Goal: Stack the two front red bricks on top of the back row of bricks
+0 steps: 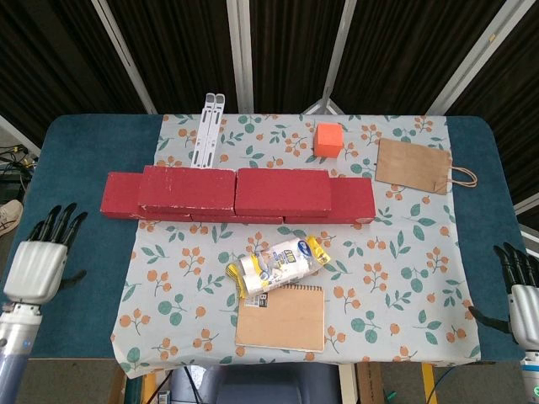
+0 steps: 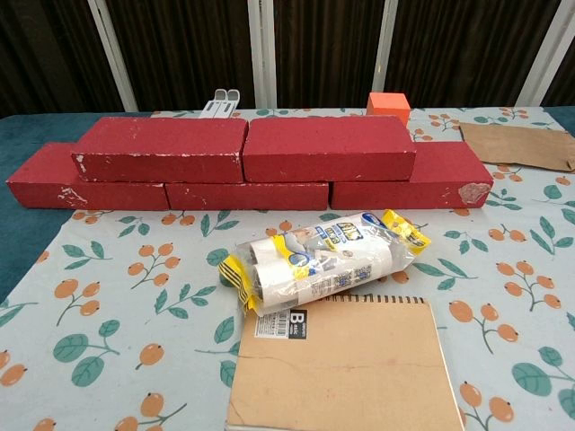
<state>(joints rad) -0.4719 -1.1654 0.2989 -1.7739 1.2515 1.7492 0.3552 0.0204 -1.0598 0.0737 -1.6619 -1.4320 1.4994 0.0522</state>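
Five red bricks stand in a low wall across a floral tablecloth (image 1: pixel 396 278). Three bricks form the bottom row (image 2: pixel 247 195), laid end to end. Two upper bricks sit on top of that row, touching each other: the left upper brick (image 1: pixel 187 188) and the right upper brick (image 1: pixel 283 191). Taking the wall as the landmark, one orange cube (image 1: pixel 328 139) sits behind it. One white folding stand (image 1: pixel 207 130) lies behind its left part. One brown paper bag (image 1: pixel 414 165) lies behind and to its right. In front of the wall lies one plastic-wrapped packet of rolls (image 1: pixel 278 264). One brown notebook (image 1: pixel 281 316) lies just in front of that packet. The left hand (image 1: pixel 40 263) hovers well to the front left of the wall, fingers spread and holding nothing. The right hand (image 1: pixel 524 296) sits far to the front right, fingers apart and empty.
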